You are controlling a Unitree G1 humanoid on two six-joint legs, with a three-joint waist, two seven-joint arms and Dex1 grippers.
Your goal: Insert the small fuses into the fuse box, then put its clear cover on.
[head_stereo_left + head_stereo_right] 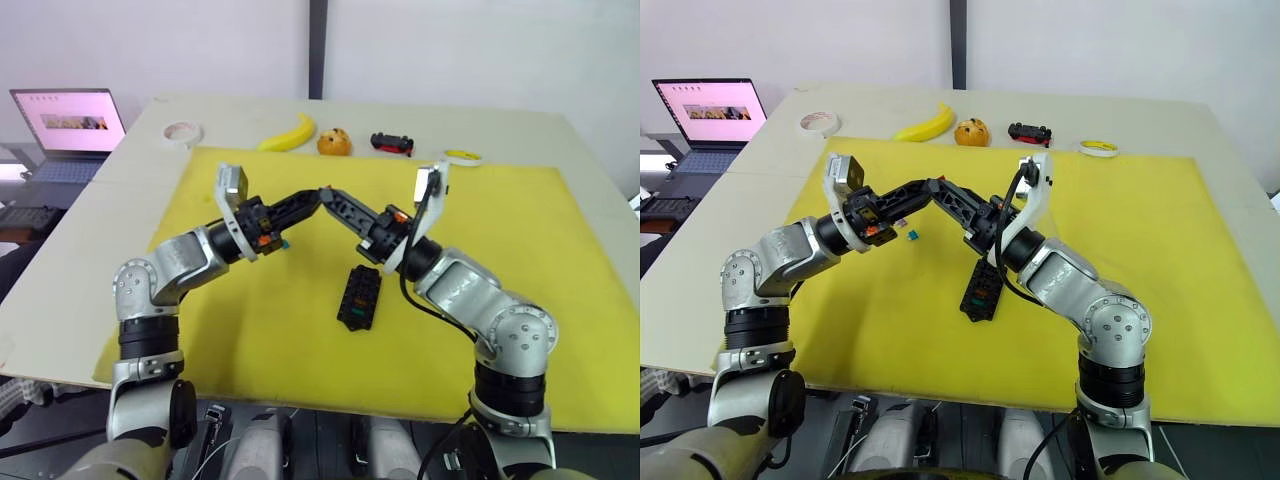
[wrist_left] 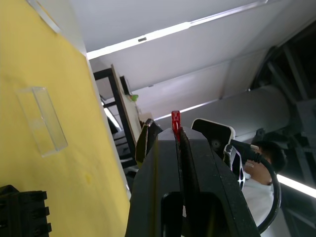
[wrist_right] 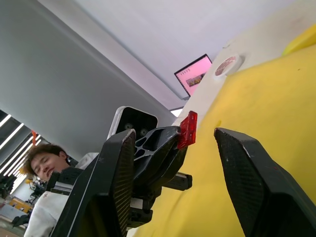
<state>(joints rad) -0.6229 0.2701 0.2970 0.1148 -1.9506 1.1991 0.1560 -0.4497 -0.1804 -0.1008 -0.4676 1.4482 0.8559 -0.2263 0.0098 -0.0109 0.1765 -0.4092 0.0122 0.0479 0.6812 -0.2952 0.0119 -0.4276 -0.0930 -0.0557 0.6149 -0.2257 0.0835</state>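
Two grippers meet tip to tip above the yellow mat (image 1: 520,250) in the left eye view: the left gripper (image 1: 318,197) reaches in from the left, the right gripper (image 1: 328,194) from the right, raised off the mat. Below and just right of the tips lies the black fuse box (image 1: 359,298) flat on the mat. Beyond the grippers, on the table's far side, sit a banana (image 1: 288,135), a muffin (image 1: 334,143), a toy car (image 1: 392,143) and two tape rolls (image 1: 183,133); a laptop (image 1: 68,125) stands well off past the left arm.

Right eye view: a teal fuse (image 1: 911,234) lies on the mat just under the left gripper's fingers, and the fuse box is partly hidden behind the right arm.

Left wrist view: the left gripper's fingers (image 2: 163,168) are pressed together, pinching a red fuse (image 2: 175,122) that sticks out at their tips. The clear cover (image 2: 42,120) lies on the mat well beyond the fingers, apart from the fuse box corner nearer the wrist. A person shows behind.

Right wrist view: the right gripper's fingers (image 3: 252,182) are spread wide, with the left gripper's tips and the red fuse sitting between them, the fuse not touching either finger.
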